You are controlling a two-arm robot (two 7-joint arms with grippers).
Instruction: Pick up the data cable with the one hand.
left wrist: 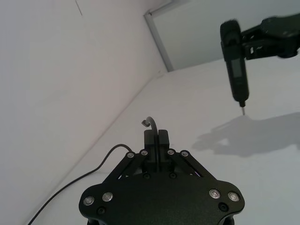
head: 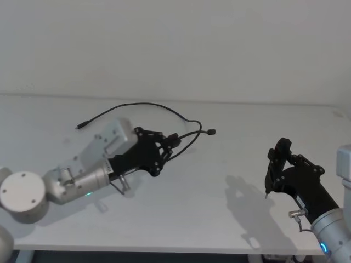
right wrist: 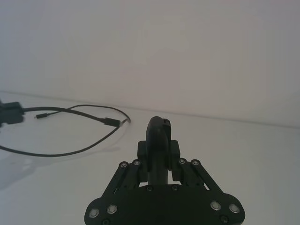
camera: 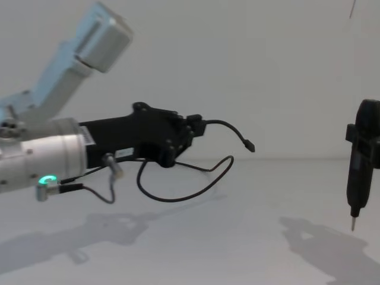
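Observation:
My left gripper [head: 173, 140], the black blocky one on a silver wrist with a green light, is shut on the thin black data cable [head: 143, 104]. In the chest view this gripper [camera: 197, 126] is held above the table. The cable [camera: 178, 199] sags in a loop beneath it, and one connector end [camera: 250, 146] sticks out in the air to the right. In the left wrist view the fingers [left wrist: 151, 140] are pressed together and the cable [left wrist: 150, 121] curls out past their tips. The cable's slim end [head: 79, 127] points far left. My right gripper [head: 277, 156] hangs shut on a black pen-like tool at the right, apart from the cable.
The white table [head: 208, 219] runs back to a plain white wall [head: 175, 44]. A short dark wire [camera: 98, 189] dangles from the left wrist's metal plug. The right gripper [camera: 360, 155] holds a black pen-like tool, its pointed metal tip aimed down at the table.

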